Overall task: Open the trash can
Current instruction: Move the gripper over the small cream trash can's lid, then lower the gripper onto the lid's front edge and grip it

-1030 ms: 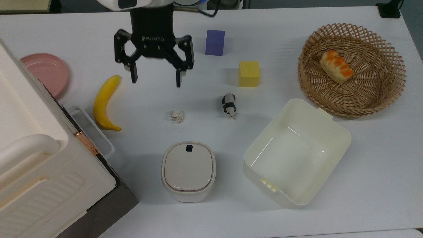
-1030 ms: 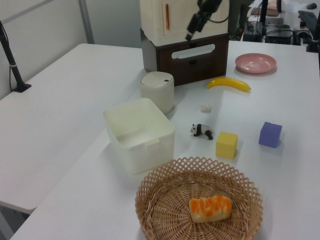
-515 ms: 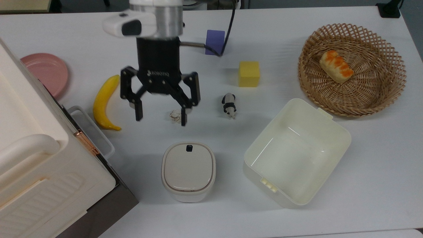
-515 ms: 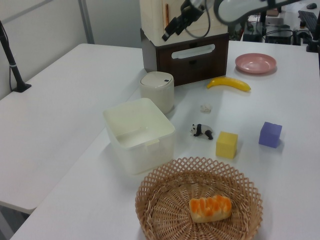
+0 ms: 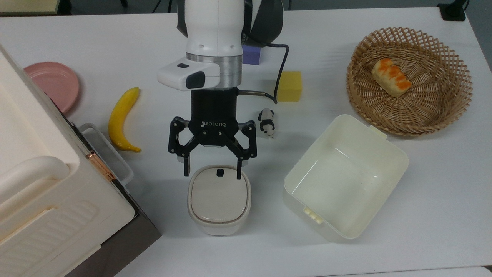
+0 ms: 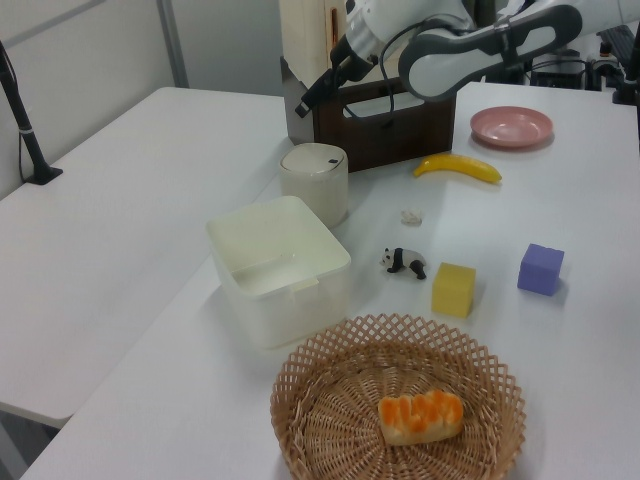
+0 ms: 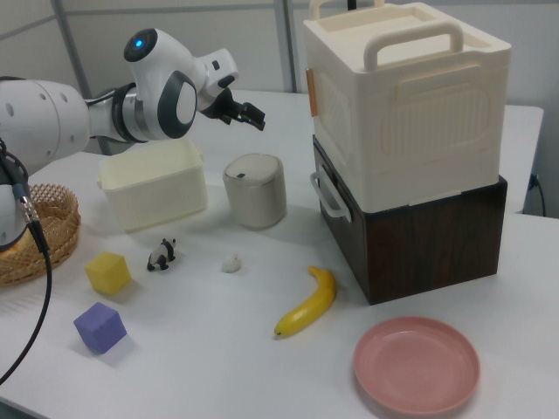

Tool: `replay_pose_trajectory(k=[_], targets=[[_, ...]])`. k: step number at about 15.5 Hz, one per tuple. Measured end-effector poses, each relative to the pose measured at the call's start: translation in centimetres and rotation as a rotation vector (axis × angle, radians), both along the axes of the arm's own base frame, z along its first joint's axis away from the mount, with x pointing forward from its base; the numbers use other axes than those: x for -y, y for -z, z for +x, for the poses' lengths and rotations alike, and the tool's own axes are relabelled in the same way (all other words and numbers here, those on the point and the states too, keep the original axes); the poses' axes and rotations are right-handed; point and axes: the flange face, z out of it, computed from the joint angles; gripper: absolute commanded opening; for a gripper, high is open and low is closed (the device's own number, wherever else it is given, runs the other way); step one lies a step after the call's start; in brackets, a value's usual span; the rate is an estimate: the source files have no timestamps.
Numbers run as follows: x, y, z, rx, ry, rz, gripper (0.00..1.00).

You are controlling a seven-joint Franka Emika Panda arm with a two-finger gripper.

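Top view first: I'm holding the gripper [image 5: 212,175] over the near rim of the trash can [image 5: 219,200], fingers spread wide with nothing between them, tips straddling the small black button [image 5: 220,172]. The lid [image 5: 218,196] is lying flat and closed, so the job is not yet done. The risk, as I'm reading it: with the fingers this far apart, a straight descent could pass either side of the button and land on the rim, or nudge the light bin across the table [image 5: 423,192] toward the open tub [image 5: 346,179] on the top view's right. I'd want one fingertip lined up on that button.

Left view: the gripper [image 6: 303,100] is hanging well above the trash can [image 6: 314,183], clearly apart from it, so there's height to lose and room to drift on the way down. The big box [image 6: 310,30] on its dark stand is sitting just behind.

Right view: the gripper [image 7: 248,113] is hovering above the trash can [image 7: 255,190], which is standing upright between the tub [image 7: 153,183] and the big box [image 7: 406,96]. The table is plain white and smooth, with grey partition panels behind.
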Motion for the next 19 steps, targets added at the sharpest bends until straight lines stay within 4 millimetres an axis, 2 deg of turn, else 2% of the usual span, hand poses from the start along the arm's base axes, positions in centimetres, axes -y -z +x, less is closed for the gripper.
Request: replay_pose_trajectory(k=[1,5,8,15,19], targets=[[-0.3,0.2,0.1,0.0,-0.005,-0.004,0.46],[-0.8,0.3,0.1,0.0,-0.02,-0.027,0.09],[-1.0,1.5,0.1,-0.02,-0.023,-0.03,0.06],[-1.7,3.8,0.0,-0.06,-0.033,-0.034,0.06],[-1.7,5.8,-0.4,-0.1,-0.045,-0.047,0.06]])
